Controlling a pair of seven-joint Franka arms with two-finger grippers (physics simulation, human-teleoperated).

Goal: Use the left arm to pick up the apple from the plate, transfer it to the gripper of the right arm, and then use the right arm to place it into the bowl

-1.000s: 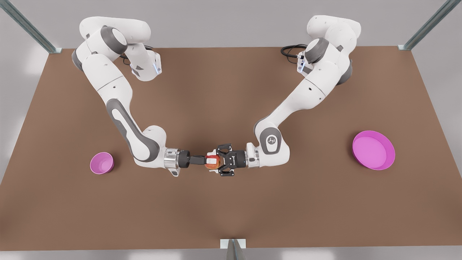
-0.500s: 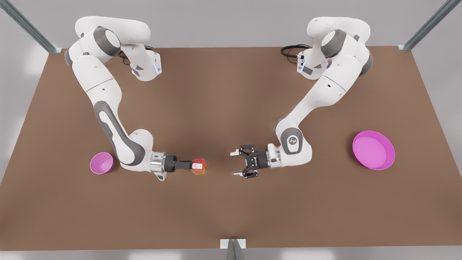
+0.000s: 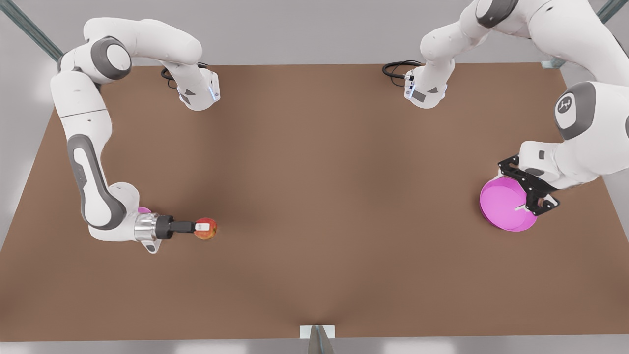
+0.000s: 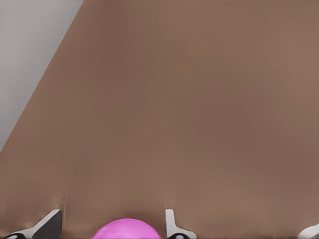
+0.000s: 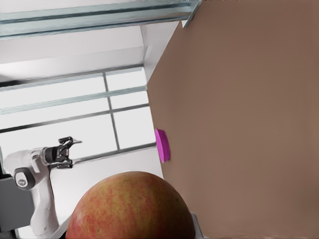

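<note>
Apple (image 3: 206, 229) is hanging above the table (image 3: 314, 196), clamped in the right gripper (image 3: 200, 227), still well short of the bowl (image 3: 144, 210), which is peeking out behind that wrist. Left gripper (image 3: 533, 194) is hovering, fingers spread and empty, over the plate (image 3: 501, 206), well apart from the bowl.

no readable text; a small white emblem sits on the left arm's grey joint (image 3: 565, 104).

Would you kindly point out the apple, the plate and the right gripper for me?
apple (image 3: 206, 229): front view, its red-yellow skin.
plate (image 3: 499, 204): front view, bare pink floor.
right gripper (image 3: 200, 226): front view, between its fingers, shut on the apple.
</note>
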